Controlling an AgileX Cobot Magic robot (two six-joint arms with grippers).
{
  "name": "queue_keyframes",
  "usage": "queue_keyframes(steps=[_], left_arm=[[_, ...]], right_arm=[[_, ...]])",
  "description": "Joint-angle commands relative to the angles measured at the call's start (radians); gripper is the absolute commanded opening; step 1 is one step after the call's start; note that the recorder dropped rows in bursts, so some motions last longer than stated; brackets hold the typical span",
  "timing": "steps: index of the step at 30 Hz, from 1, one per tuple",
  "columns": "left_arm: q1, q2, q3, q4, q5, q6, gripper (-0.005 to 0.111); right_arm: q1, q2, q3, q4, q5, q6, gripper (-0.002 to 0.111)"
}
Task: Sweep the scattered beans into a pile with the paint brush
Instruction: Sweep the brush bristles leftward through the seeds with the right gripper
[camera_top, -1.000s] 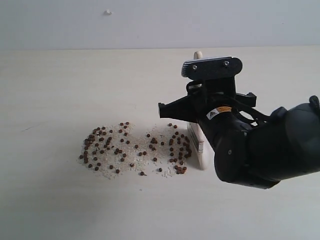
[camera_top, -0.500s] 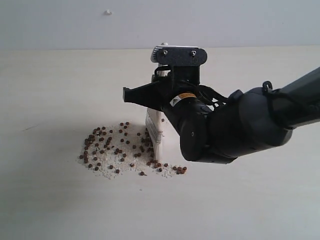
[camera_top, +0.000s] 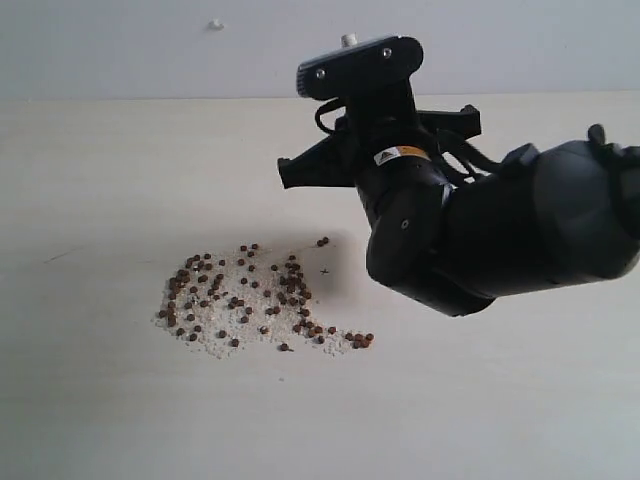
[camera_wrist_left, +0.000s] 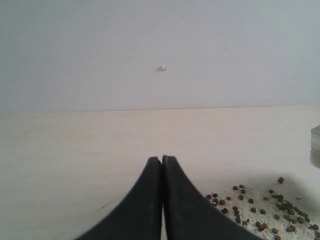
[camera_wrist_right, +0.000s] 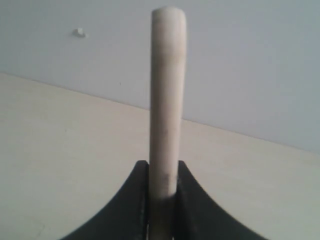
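Note:
The beans (camera_top: 250, 295) lie with pale grit in a loose patch on the light table (camera_top: 100, 400). A short trail of them runs toward the front right, and one stray bean (camera_top: 322, 241) sits behind the patch. In the right wrist view my right gripper (camera_wrist_right: 163, 167) is shut on the paint brush's whitish handle (camera_wrist_right: 167, 100). In the exterior view only the handle tip (camera_top: 348, 40) shows above the raised black right arm (camera_top: 470, 230); the bristles are hidden. My left gripper (camera_wrist_left: 162, 159) is shut with nothing in it, and the beans (camera_wrist_left: 260, 207) lie below it and off to the right.
A pale wall (camera_top: 120, 50) with a small white speck (camera_top: 215, 24) rises behind the table. A grey blurred shape (camera_wrist_left: 315, 145) shows at the edge of the left wrist view; I cannot tell what it is.
The right arm swept the brush leftward through the beans, then lifted up off the table. The right-hand beans were pushed left into the main patch, leaving a short trail.

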Motion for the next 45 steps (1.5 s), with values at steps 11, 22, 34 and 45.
queue_keyframes(steps=[11,22,34,45], left_arm=[[-0.006,-0.007,0.000,0.000,-0.003,-0.007,0.000],[-0.006,-0.007,0.000,0.000,-0.003,-0.007,0.000],[-0.006,-0.007,0.000,0.000,-0.003,-0.007,0.000],[-0.006,-0.007,0.000,0.000,-0.003,-0.007,0.000]], right_arm=[[0.002,0.183,-0.030,-0.156,-0.088,0.114,0.000],[0.002,0.183,-0.049,-0.374,0.029,0.371,0.000],[0.002,0.083,-0.049,-0.450,0.069,0.421,0.000],[0.006,-0.107,-0.029,0.378,-0.009,-0.407,0.000]])
